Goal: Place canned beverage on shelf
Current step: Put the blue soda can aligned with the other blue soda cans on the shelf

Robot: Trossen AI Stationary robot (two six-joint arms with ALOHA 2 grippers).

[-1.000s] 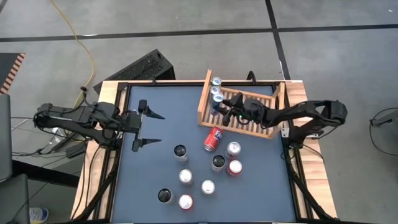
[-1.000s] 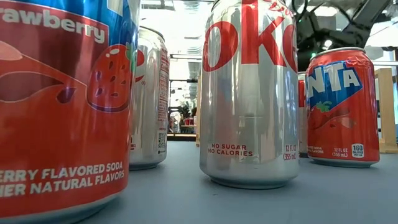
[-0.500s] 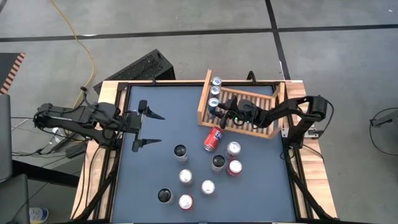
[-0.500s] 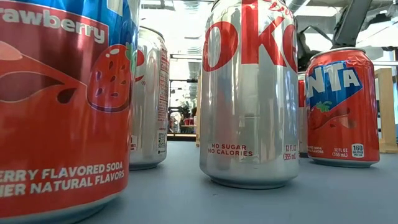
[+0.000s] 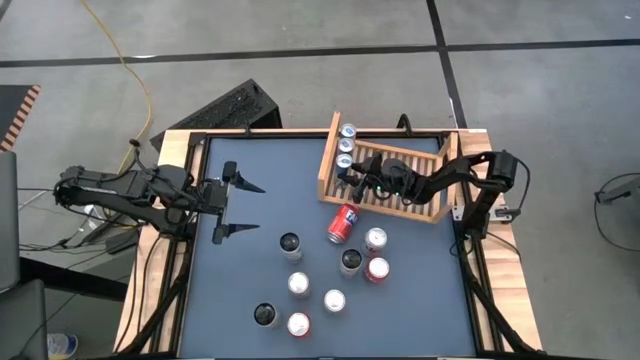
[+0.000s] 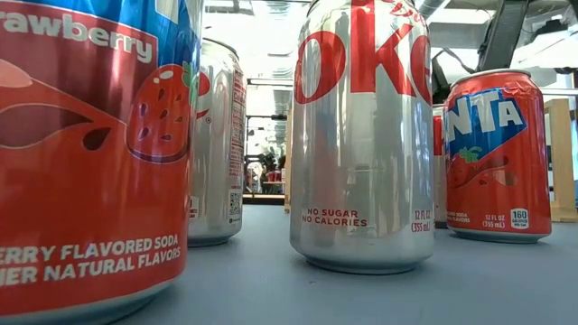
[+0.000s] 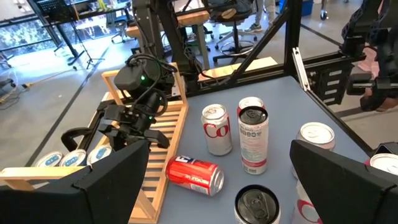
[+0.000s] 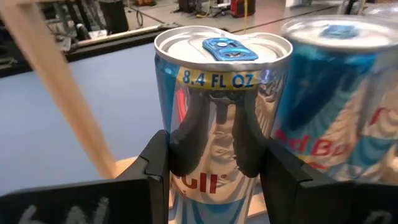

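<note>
Cans like the slim one (image 8: pixel 221 112) your right gripper (image 8: pixel 217 165) pinches inside the shelf (image 5: pixel 385 175) are slick, thin-walled: you should hold mid-body, lightly

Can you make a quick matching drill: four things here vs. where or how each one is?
Things:
1. left gripper
2. right gripper
3. red can
4. shelf

States:
A. lying on its side on the table
B. shut on a slim can inside the shelf
C. at the table's far right corner, three cans in it
D. open, hanging over the table's left side

Pairs: 1-D, 2-B, 3-A, 4-C
</note>
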